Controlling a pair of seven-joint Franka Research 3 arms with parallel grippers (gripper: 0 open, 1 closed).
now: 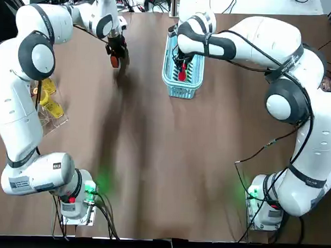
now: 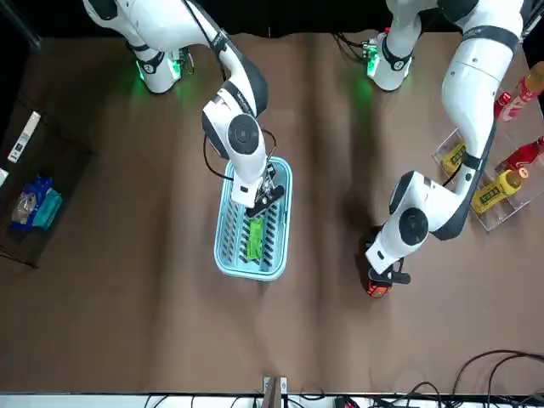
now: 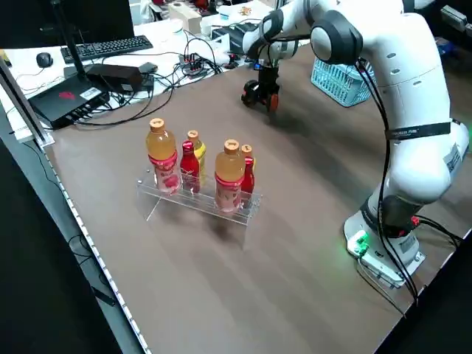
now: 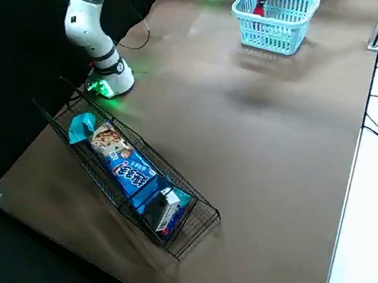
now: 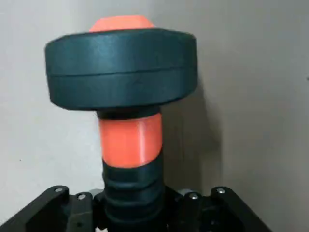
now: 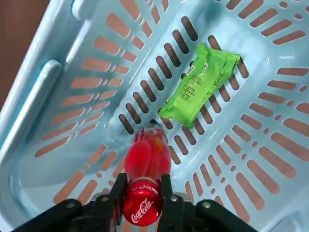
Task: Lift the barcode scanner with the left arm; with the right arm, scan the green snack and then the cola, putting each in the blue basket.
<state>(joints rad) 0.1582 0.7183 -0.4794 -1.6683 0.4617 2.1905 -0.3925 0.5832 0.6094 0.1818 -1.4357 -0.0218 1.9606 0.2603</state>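
Note:
The blue basket [image 1: 181,92] stands at the far middle of the table. A green snack [image 6: 200,85] lies flat on its floor [image 6: 43,92]. My right gripper [image 6: 141,194] reaches down into the basket, shut on the neck of the red cola bottle [image 6: 146,162], which stands upright just beside the snack. To the left, my left gripper [image 1: 114,51] is shut on the handle of the black and orange barcode scanner [image 5: 121,92]. It holds the scanner [image 2: 379,287] low over the table, to the left of the basket.
A clear rack with several drink bottles [image 3: 199,171] stands at the table's left edge. A black wire rack with snack packs [image 4: 131,174] sits at the right edge. Cables and a keyboard [image 3: 99,49] lie beyond the far edge.

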